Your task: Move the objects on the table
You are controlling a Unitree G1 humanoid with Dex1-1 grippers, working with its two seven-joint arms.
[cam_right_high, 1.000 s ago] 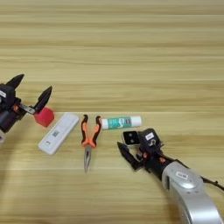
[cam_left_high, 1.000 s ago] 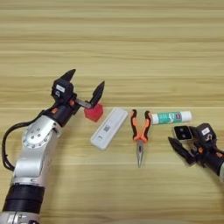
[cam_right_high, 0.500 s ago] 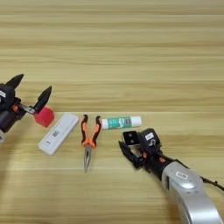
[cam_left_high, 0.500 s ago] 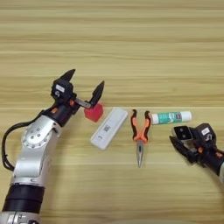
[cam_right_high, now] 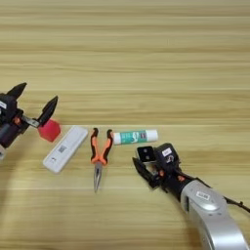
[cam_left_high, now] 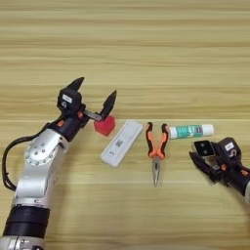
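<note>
My left gripper [cam_left_high: 97, 87] is open, with its fingers spread just above and behind the red cube [cam_left_high: 105, 125], which rests on the table [cam_left_high: 146, 49]. A white flat device [cam_left_high: 121, 143], orange-handled pliers [cam_left_high: 156, 146] and a green-white tube [cam_left_high: 191, 131] lie in a row to the right of the cube. At the lower right, my right gripper [cam_right_high: 141, 158] is shut on the small black-topped square block [cam_right_high: 145, 154], whose two dots face up, just below the tube.
The left arm [cam_left_high: 36, 166] reaches in from the lower left corner with a black cable beside it. The right arm [cam_right_high: 205, 205] comes in from the lower right. Bare wood planks fill the far half of the table.
</note>
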